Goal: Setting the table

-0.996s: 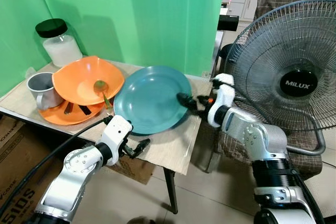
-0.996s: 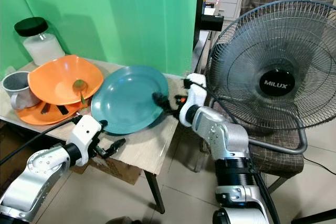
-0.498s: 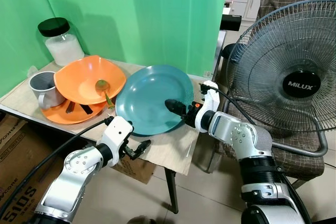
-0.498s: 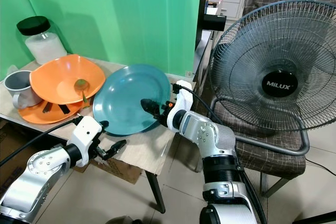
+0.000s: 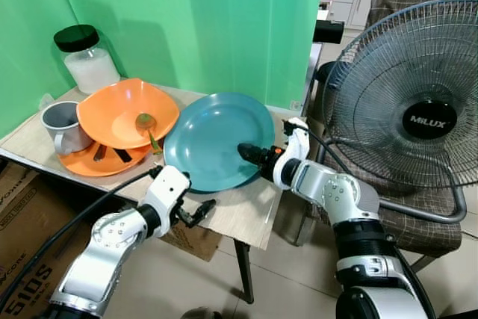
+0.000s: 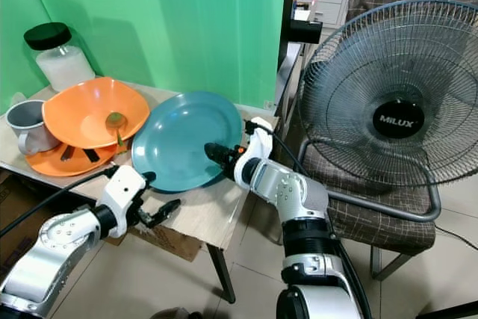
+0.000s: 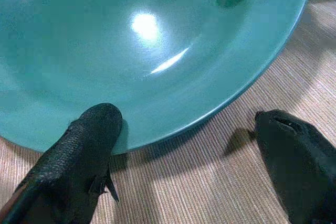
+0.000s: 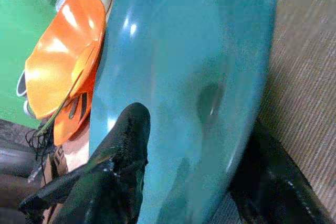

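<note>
The teal plate [image 5: 216, 140] sits on the table [image 5: 239, 211], next to the orange bowl [image 5: 123, 113], which is stacked on an orange plate [image 5: 89, 160] beside a grey mug [image 5: 63, 126] and a black-lidded jar [image 5: 84, 57] at the far left. The right gripper [image 5: 250, 156] straddles the plate's right rim, one finger [image 8: 123, 145] over the inner face, the other underneath. The left gripper [image 5: 196, 213] hovers at the near rim with fingers [image 7: 89, 145] spread apart, holding nothing. A fan [image 5: 414, 95] stands to the right.
</note>
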Controlling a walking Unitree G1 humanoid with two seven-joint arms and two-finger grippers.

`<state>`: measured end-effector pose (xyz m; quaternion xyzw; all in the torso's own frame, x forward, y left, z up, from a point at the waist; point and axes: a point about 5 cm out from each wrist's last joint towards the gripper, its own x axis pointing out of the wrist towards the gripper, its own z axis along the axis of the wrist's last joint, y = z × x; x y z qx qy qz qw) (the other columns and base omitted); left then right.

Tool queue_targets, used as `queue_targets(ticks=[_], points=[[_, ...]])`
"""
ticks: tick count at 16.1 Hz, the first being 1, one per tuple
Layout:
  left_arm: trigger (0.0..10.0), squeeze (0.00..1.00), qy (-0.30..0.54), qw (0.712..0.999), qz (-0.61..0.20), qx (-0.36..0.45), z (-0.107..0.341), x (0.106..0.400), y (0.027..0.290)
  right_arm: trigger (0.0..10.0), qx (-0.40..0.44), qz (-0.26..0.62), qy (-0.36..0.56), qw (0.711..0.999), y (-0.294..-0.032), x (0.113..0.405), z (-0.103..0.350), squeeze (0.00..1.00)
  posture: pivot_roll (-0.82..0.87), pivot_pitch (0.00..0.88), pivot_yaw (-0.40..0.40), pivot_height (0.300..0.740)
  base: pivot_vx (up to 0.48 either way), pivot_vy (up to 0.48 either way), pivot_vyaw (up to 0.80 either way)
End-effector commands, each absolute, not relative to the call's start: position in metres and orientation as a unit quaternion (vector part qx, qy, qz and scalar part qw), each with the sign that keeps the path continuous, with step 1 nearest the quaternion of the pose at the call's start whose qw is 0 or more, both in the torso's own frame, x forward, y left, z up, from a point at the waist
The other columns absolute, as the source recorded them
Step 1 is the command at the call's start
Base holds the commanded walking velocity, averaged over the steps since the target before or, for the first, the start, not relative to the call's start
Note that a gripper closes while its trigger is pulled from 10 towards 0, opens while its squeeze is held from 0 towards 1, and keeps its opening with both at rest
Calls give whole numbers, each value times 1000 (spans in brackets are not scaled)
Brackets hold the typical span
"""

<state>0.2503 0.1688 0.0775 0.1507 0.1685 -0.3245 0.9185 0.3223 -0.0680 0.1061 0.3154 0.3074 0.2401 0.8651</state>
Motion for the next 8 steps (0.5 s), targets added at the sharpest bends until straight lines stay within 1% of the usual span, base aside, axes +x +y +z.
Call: queue_targets(ticks=[1,8], points=[[10000,0,183,914,-327,158,72,250,170,0,322,245,310,860,-63,325,110,0,86,0,76,740,0,0,0],[10000,0,180,914,-325,162,73,252,170,0,316,240,311,864,-65,326,109,0,87,0,82,740,0,0,0]])
